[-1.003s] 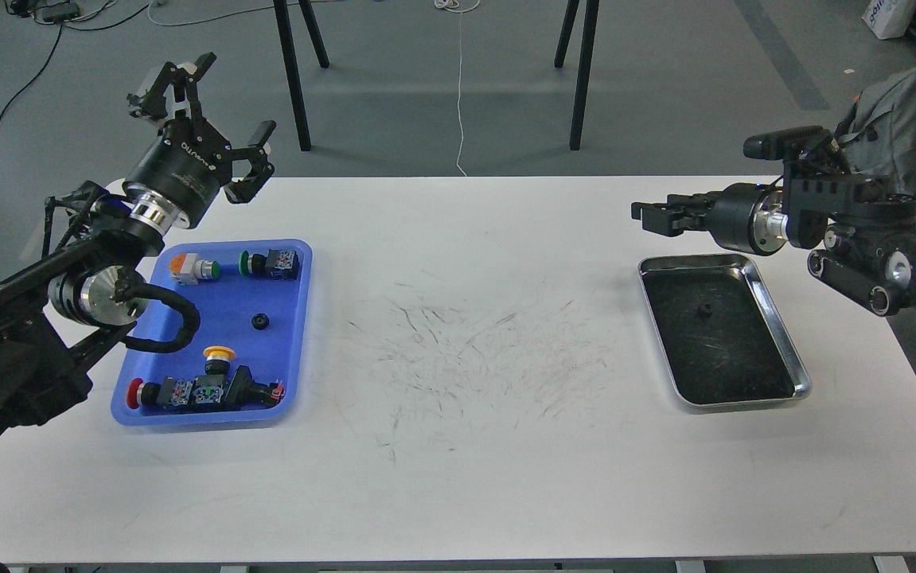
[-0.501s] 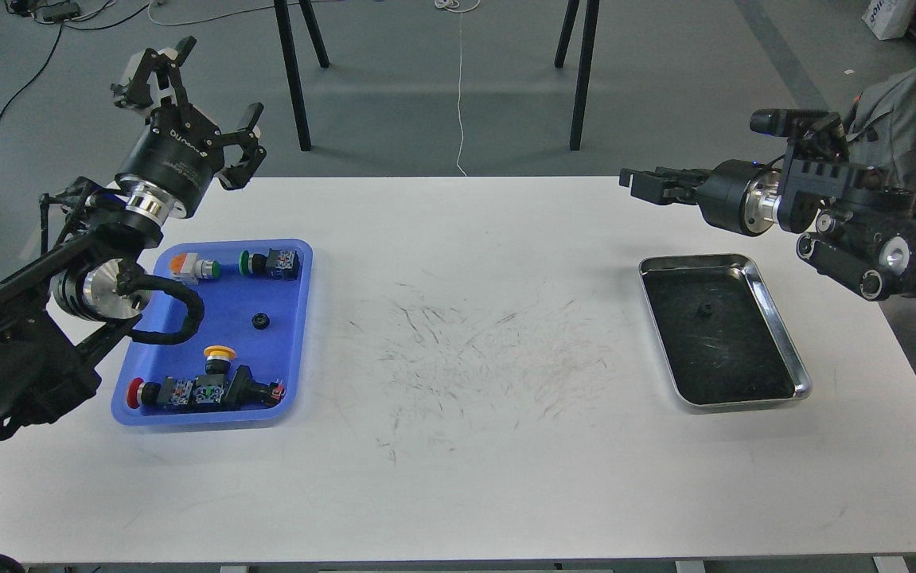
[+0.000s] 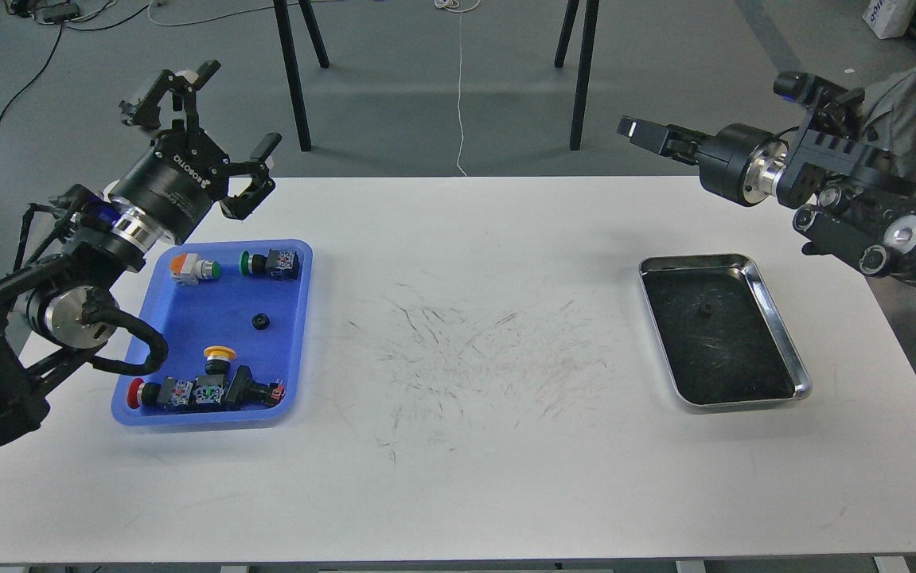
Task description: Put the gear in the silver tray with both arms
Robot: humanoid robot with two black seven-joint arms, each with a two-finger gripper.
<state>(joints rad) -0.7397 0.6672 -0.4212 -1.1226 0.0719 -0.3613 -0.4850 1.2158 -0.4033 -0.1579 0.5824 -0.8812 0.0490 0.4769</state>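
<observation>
A small black gear lies in the middle of the blue plastic tray at the left. Another small black gear lies in the silver tray at the right. My left gripper is open and empty, held high above the far left corner of the blue tray, fingers pointing up and away. My right gripper is raised above the table's far edge, beyond the silver tray, pointing left. It is seen side-on, so its two fingers cannot be told apart. It carries nothing that I can see.
The blue tray also holds several push-button switches: orange, green, yellow and red. The white table is scuffed in its middle. Black stand legs rise beyond the far edge.
My right arm has risen and drawn back from just above the silver tray's far edge. My left gripper has shifted a little, staying open above the blue tray's far corner. The gears have not moved.
</observation>
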